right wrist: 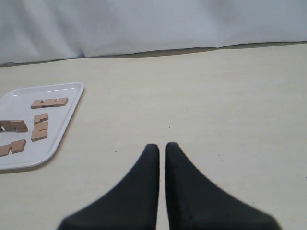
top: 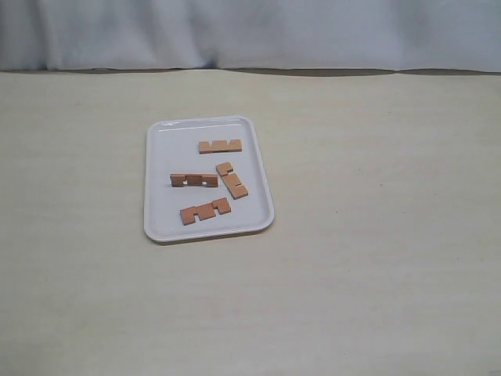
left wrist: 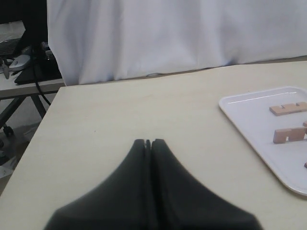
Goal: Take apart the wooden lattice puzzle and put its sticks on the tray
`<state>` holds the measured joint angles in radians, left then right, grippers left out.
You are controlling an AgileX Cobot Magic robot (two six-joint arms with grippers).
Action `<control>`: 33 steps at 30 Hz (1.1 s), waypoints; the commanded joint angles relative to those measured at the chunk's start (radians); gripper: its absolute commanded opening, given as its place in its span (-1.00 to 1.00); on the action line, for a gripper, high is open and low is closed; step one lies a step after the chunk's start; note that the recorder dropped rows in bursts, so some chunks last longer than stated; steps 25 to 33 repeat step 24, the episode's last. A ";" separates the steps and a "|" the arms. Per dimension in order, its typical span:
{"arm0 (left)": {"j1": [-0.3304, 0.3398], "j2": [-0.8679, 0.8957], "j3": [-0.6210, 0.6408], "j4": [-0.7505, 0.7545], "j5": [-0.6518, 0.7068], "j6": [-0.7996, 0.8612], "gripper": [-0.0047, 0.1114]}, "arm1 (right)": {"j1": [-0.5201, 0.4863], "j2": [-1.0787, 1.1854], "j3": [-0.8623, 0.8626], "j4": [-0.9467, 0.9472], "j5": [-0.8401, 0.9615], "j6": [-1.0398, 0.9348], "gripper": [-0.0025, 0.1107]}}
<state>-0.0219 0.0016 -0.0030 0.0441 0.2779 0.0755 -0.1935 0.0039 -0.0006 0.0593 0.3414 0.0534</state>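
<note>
The white tray [top: 156, 223] lies left of the table's middle. Several reddish-brown notched sticks lie apart on it: one at the far end [top: 220, 146], one standing on edge in the middle [top: 194, 179], one slanted beside it [top: 232, 180] and one at the near end [top: 205, 211]. No assembled lattice puzzle shows. Neither arm appears in the exterior view. My left gripper [left wrist: 148, 142] is shut and empty over bare table, with the tray [left wrist: 249, 120] off to its side. My right gripper [right wrist: 159, 145] is shut and empty, with a thin slit between its fingers, away from the tray [right wrist: 67, 120].
A white curtain [top: 250, 31] hangs behind the table's far edge. In the left wrist view, the table's side edge [left wrist: 45, 115] shows, with a stand and cables [left wrist: 24, 72] beyond it.
</note>
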 commanded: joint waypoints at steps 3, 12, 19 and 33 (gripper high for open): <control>-0.002 -0.002 0.003 -0.002 0.000 0.001 -0.92 | -0.002 -0.004 0.001 0.000 0.001 -0.007 -0.88; -0.002 -0.002 0.003 -0.002 0.000 0.001 -0.92 | -0.002 -0.004 0.001 0.000 0.001 -0.007 -0.88; -0.002 -0.002 0.003 0.000 -0.008 0.001 -0.92 | -0.002 -0.004 0.001 0.000 0.001 -0.007 -0.88; -0.002 -0.002 0.003 0.000 -0.008 0.001 -0.92 | -0.002 -0.004 0.001 0.000 0.001 -0.007 -0.88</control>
